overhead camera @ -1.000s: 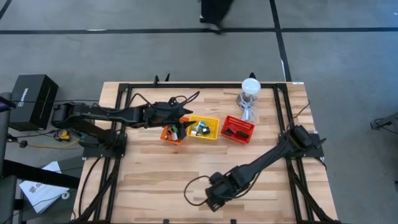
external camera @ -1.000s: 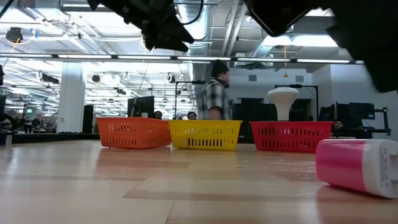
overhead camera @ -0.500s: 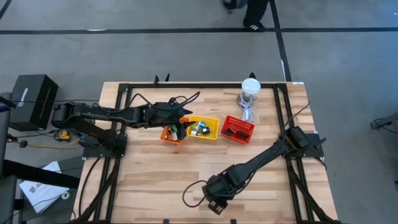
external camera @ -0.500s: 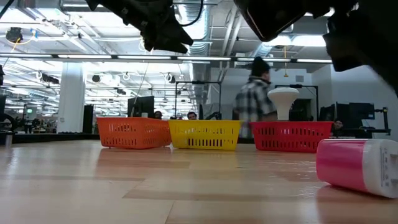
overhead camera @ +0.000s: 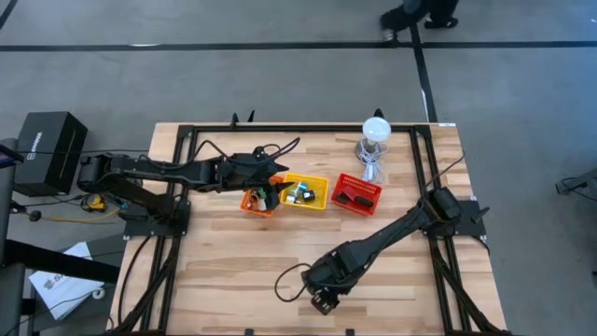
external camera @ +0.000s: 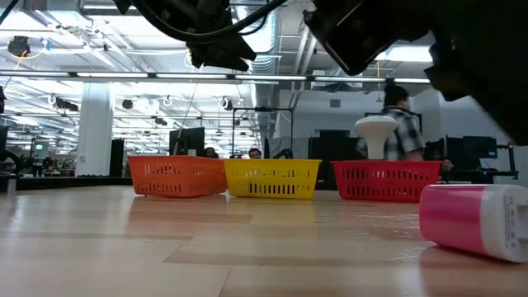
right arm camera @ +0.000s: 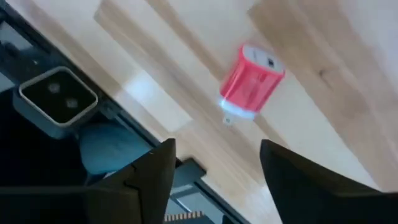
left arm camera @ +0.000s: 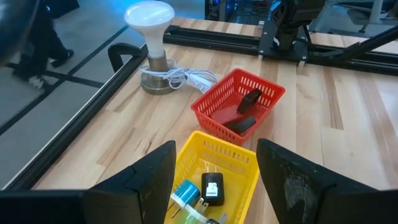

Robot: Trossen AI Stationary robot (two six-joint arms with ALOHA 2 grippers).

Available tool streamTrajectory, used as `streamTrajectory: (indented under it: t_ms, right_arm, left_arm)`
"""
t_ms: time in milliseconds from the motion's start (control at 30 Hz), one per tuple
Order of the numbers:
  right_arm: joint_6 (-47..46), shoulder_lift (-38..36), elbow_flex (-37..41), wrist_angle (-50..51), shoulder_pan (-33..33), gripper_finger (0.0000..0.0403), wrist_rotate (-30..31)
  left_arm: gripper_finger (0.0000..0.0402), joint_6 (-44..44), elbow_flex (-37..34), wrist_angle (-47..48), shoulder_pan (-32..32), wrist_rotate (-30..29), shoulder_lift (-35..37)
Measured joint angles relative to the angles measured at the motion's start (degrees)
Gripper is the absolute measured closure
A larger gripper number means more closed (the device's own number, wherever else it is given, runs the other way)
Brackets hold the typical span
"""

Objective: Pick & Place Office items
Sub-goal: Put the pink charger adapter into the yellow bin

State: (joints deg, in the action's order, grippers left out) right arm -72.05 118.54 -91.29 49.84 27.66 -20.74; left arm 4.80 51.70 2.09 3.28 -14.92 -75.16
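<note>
The pale wooden table [overhead camera: 233, 271] with its black metal frame carries both dark arms. The left arm reaches from the left side toward the middle, and the left gripper [overhead camera: 270, 191] hangs over the orange mesh basket [overhead camera: 258, 202], with its fingers [left arm camera: 140, 180] spread apart and nothing between them. The right arm stretches from the right side down to the near edge of the table, where the right gripper [overhead camera: 324, 301] is placed low; its fingers [right arm camera: 298, 180] are spread and hold nothing.

Three baskets stand in one row: the orange one, the yellow mesh basket [overhead camera: 318, 183] touching it, and the red mesh basket [overhead camera: 373, 201] just beside. A white lamp bulb on a metal base [overhead camera: 375, 135] stands behind the red basket.

The office items lie partly in the baskets: small blue and black pieces [left arm camera: 211, 188] in the yellow one, dark pieces [left arm camera: 245, 112] in the red one. A pink-red cylinder with a white end [right arm camera: 252, 81] lies on its side on the bare wood near the front edge, just ahead of the right gripper.
</note>
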Motion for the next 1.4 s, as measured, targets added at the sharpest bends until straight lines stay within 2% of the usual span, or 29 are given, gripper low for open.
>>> streamTrajectory:
  t_ms: [167, 700, 933, 1233, 1400]
  right_arm:
    - [-2.8, 1.2, 0.1, 1.1, 0.3, 0.016, 3.0]
    - [-2.5, 7.8, -0.3, -1.1, 0.4, 0.0159, 2.3]
    - [0.8, 7.7, -0.3, -1.1, -0.2, 0.0159, 2.0]
    - [15.2, 3.0, -0.1, -1.1, -2.3, 0.0159, 3.4]
    - [28.4, 0.7, -0.1, -2.0, -2.3, 0.0159, 4.6]
  left_arm:
    - [0.0184, 0.0, 0.0, 0.0, 0.0, 0.0, 0.0]
    - [0.0184, 0.0, -0.1, 0.5, 0.0, 0.0, 0.0]
    - [0.0184, 0.0, -0.1, 0.5, 0.0, 0.0, 0.0]
    - [0.0184, 0.0, -0.1, 2.2, -0.4, 0.0, 0.0]
    - [0.0184, 0.0, -0.1, 4.7, -0.4, 0.1, 0.0]
